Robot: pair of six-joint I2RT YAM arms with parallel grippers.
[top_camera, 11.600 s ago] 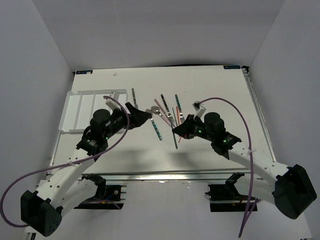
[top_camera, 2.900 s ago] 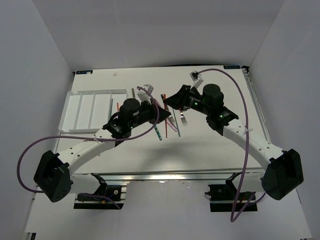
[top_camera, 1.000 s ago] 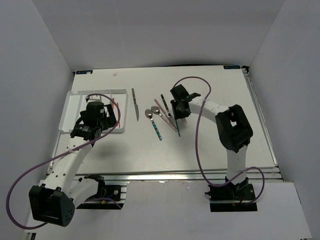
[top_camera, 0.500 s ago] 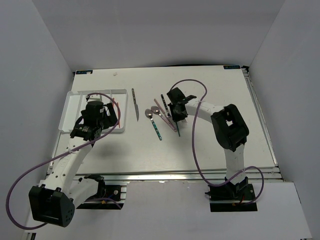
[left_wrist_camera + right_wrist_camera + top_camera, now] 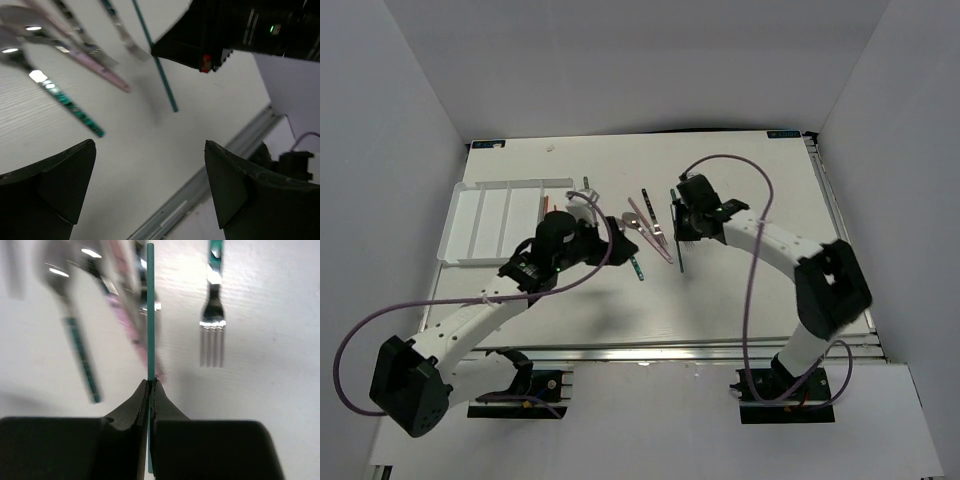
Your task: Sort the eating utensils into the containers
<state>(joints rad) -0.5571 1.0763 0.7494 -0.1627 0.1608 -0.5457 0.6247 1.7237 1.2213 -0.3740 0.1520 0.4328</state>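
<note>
The left arm extends forward and to the right from its base. The left pincer [image 5: 148, 150] hangs wide open and empty above the worktop [image 5: 750, 290], between the white tray [image 5: 480, 225] and the loose cutlery [image 5: 642, 222]. The right arm bends leftward, and the right pincer [image 5: 150, 382] is clamped on a teal chopstick [image 5: 150, 315] beside that cutlery.

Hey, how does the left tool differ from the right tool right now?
The left tool stands wide open and empty; the right tool is shut on the teal-green chopstick. The left tool is by the teal-handled spoon, the right tool nearer the fork. Both are black, two-fingered tools.
</note>
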